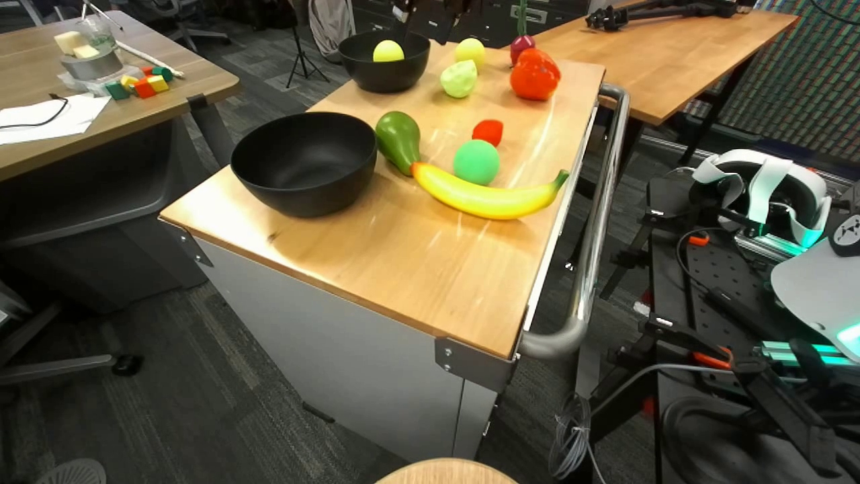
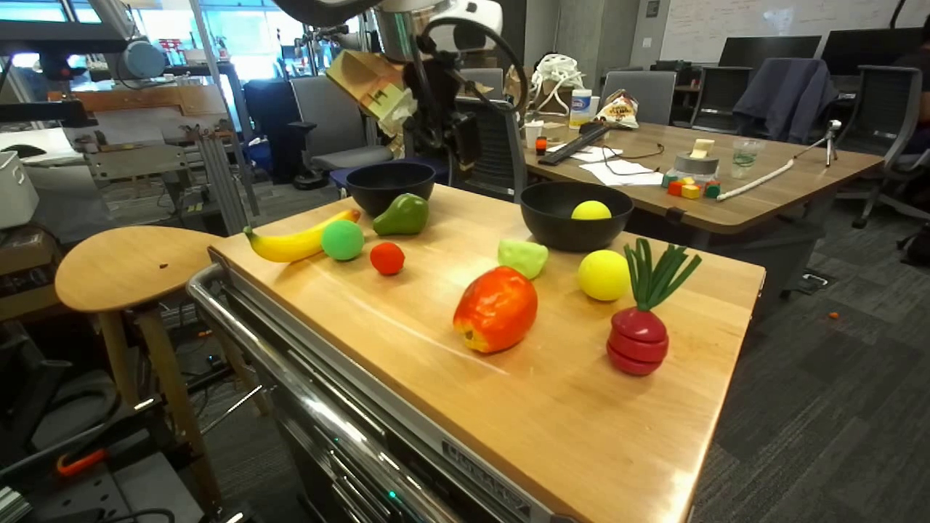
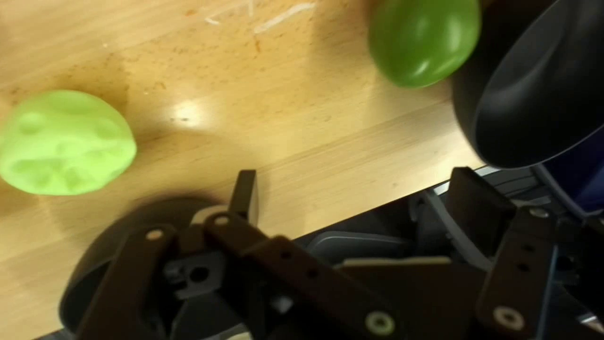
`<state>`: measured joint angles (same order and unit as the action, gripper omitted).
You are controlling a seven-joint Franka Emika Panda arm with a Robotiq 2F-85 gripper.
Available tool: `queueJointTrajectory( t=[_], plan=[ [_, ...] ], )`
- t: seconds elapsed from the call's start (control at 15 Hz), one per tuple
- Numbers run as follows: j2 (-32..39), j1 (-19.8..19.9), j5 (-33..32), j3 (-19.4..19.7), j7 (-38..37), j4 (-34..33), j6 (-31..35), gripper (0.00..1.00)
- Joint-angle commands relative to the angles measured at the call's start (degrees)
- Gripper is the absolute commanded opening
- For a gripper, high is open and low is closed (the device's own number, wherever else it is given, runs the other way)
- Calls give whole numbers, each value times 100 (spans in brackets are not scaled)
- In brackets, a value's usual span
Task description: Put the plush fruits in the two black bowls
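Now we have the black gripper spread, empty; the dimpled lime-green plush fruit lies up-left of it, wrist view.

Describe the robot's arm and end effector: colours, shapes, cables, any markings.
The arm is rounded, white and silver-grey in an exterior view, with a looping black cable. The end effector looks very dark in the wrist view: flat, bar-like links, round pale fasteners and blocky fingertips. No marking is legible.
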<state>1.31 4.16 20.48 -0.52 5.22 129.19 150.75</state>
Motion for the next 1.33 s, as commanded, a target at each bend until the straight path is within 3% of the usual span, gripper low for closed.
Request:
queueJointTrajectory(
  t=[0.0,0.2,0.53,0.87,1.27],
  plan=[
    [-218,-160,2,45,165,149,-83,100],
    [-675,-317,-10,34,317,487,-187,100],
    [-91,-129,-192,320,475,133,-1331,100],
    [-80,-115,-589,353,857,194,-2103,100],
    [24,-144,-548,303,780,315,-1891,100]
  ],
)
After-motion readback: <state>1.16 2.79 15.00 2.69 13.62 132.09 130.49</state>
